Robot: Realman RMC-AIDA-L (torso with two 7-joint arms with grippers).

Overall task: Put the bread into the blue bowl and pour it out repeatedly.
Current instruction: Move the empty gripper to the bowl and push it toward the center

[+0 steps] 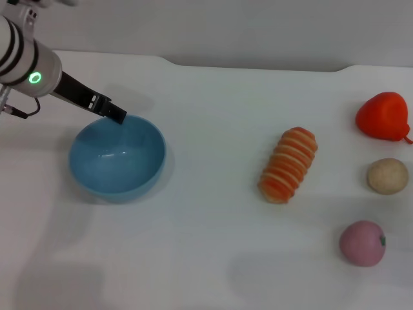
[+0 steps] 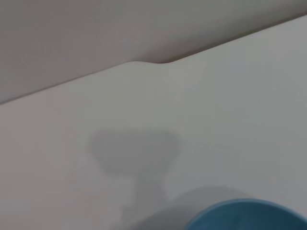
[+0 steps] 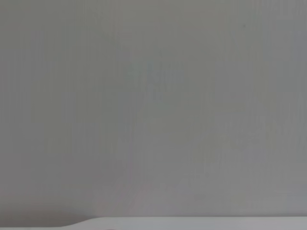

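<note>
The bread (image 1: 288,165) lies striped side up on the white table, right of centre and well apart from the bowl. The blue bowl (image 1: 117,158) stands at the left with nothing inside; its rim also shows in the left wrist view (image 2: 249,215). My left gripper (image 1: 118,116) reaches in from the upper left, and its dark fingers close together on the bowl's far rim. My right gripper is out of view; the right wrist view shows only a plain grey surface.
A red toy fruit (image 1: 383,116), a small round tan ball (image 1: 388,175) and a pink toy fruit (image 1: 362,243) sit in a column at the right edge. The table's back edge (image 1: 258,67) runs along the wall.
</note>
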